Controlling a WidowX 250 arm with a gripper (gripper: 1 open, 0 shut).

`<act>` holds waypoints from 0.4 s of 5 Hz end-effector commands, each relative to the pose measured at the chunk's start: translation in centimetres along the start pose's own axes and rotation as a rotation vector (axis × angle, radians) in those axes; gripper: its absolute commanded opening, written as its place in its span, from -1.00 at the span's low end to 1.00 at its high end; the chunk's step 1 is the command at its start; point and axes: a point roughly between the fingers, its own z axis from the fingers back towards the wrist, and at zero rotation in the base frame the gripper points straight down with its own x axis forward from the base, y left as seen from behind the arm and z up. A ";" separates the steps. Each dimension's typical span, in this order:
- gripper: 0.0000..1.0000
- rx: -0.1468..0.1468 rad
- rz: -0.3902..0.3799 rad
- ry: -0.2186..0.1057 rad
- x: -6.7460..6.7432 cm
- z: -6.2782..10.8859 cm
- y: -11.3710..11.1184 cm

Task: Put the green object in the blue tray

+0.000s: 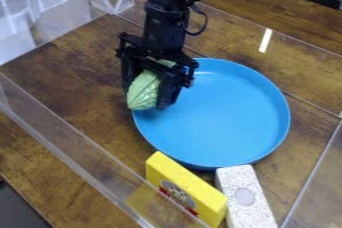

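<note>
The green object [143, 91], a light-green bumpy oval, hangs upright between the black fingers of my gripper [150, 94]. The gripper points down and is shut on it. The piece sits over the left rim of the blue tray [234, 112], a large round bright-blue dish on the wooden table. The lower end of the green object is close to the rim; I cannot tell if it touches. The inside of the tray holds nothing else.
A yellow rectangular block [185, 190] and a white speckled block [246, 198] lie just in front of the tray. A clear plastic wall [67, 157] runs along the front left of the wooden table [74, 82].
</note>
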 end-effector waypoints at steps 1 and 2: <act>-1.00 -0.005 0.024 -0.116 0.9 4.0 -1.0; -1.00 -0.006 0.012 -0.127 1.2 5.3 -1.0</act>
